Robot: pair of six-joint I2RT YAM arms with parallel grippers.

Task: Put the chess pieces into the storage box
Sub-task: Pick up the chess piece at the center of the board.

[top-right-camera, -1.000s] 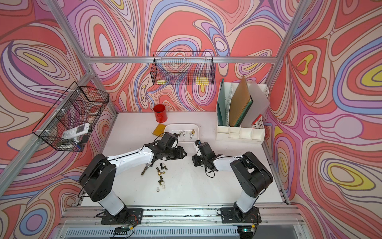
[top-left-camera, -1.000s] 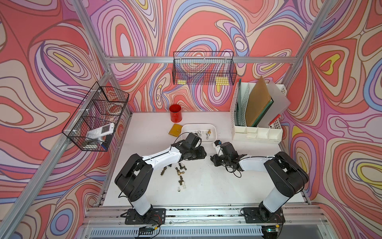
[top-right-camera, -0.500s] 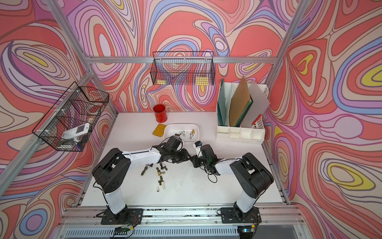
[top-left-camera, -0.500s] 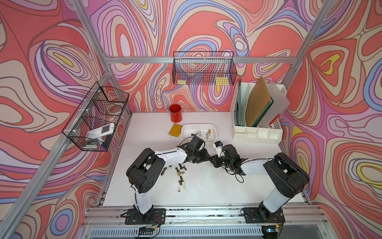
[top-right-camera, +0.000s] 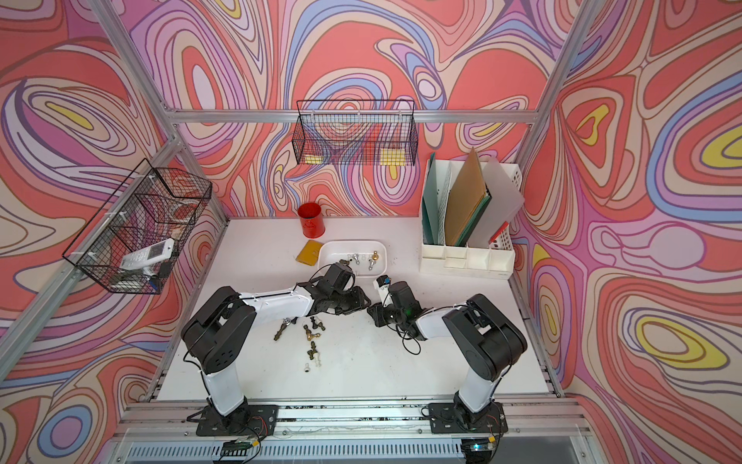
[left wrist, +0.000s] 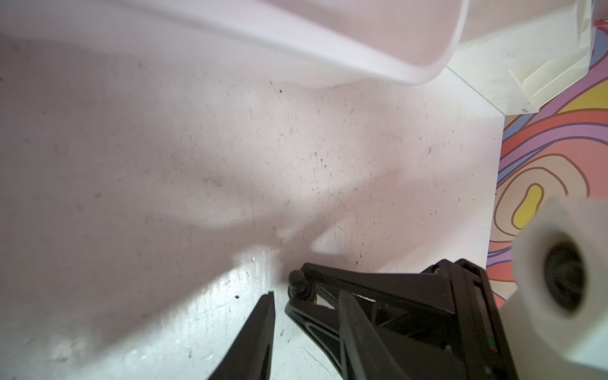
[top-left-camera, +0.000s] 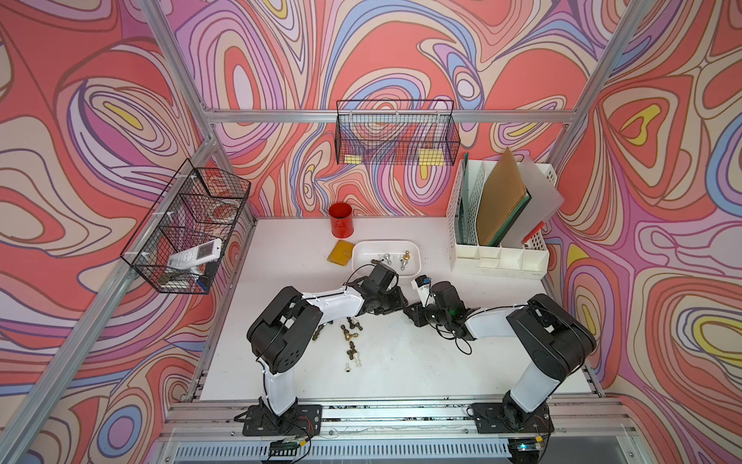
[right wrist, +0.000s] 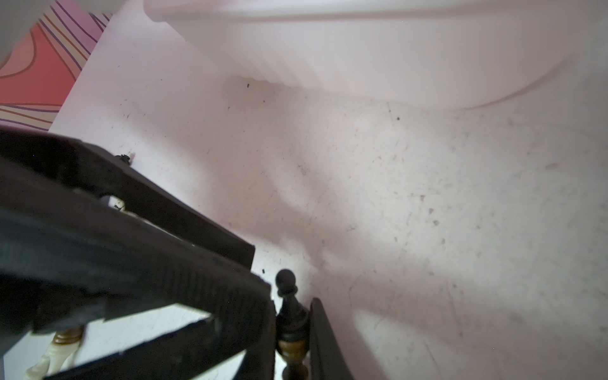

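Observation:
The white storage box [top-left-camera: 361, 263] [top-right-camera: 328, 259] holds a few silvery and gold chess pieces [top-left-camera: 402, 262]. Just in front of it my two grippers meet tip to tip. My right gripper [top-left-camera: 412, 311] [right wrist: 292, 302] is shut on a black and bronze chess piece [right wrist: 291, 317] [left wrist: 297, 287]. My left gripper [top-left-camera: 396, 306] [left wrist: 306, 296] has its jaws apart on either side of that piece and the right fingertips, without touching the piece. Several loose chess pieces [top-left-camera: 348, 332] [top-right-camera: 310, 332], bronze, black and white, lie on the table by the left arm.
A red cup [top-left-camera: 341, 220] and a yellow pad [top-left-camera: 340, 252] stand behind and left of the box. The white file organiser [top-left-camera: 498, 249] is at the back right. Wire baskets hang on the back wall [top-left-camera: 395, 132] and on the left wall [top-left-camera: 188, 229].
The left arm has swung in and brought its gripper up to the right gripper, and its jaws have narrowed. The right gripper has shifted slightly left, still holding its piece.

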